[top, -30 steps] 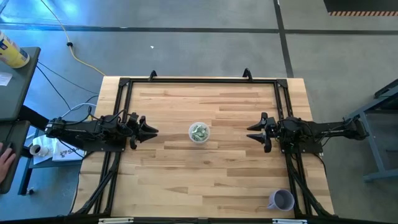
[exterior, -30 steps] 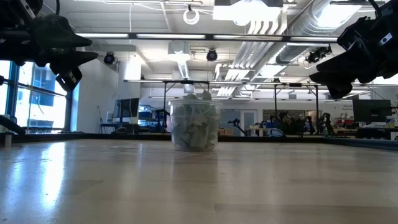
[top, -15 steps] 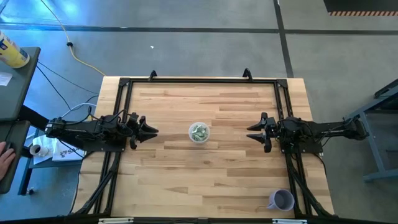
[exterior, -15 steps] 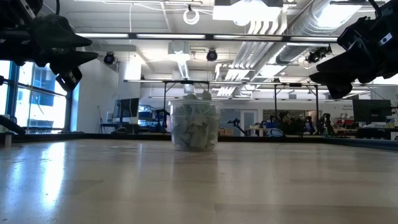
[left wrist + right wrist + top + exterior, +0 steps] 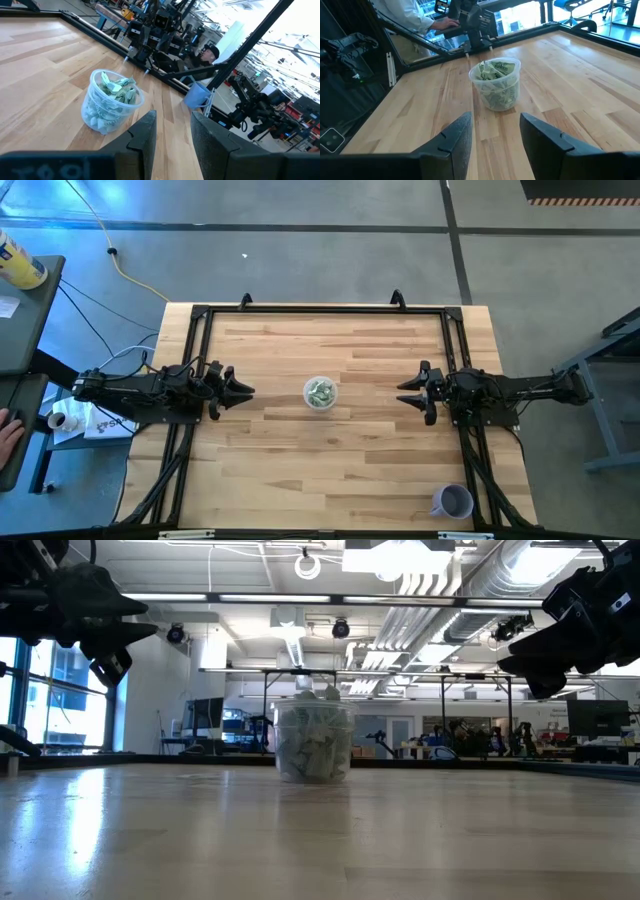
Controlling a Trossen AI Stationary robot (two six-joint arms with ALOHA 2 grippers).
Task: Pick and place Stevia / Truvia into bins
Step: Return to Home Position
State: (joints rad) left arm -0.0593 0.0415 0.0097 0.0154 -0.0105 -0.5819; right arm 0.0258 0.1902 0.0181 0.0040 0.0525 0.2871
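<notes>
**Two spread grippers, one filled cup**

The left gripper and right gripper are held empty, fingers apart. Between them on the table, a clear cup is packed with green-and-white packets. A light blue cup is set in a right-side corner.

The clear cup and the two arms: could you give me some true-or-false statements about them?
1. The clear cup stands in the middle of the table, green-and-white packets inside. True.
2. The left jaws grip a packet. False: they are open and empty, left of the cup.
3. The right jaws are open, apart from the cup. True.
4. The light blue cup touches the clear cup. False: it stands far off, at a table corner.
</notes>
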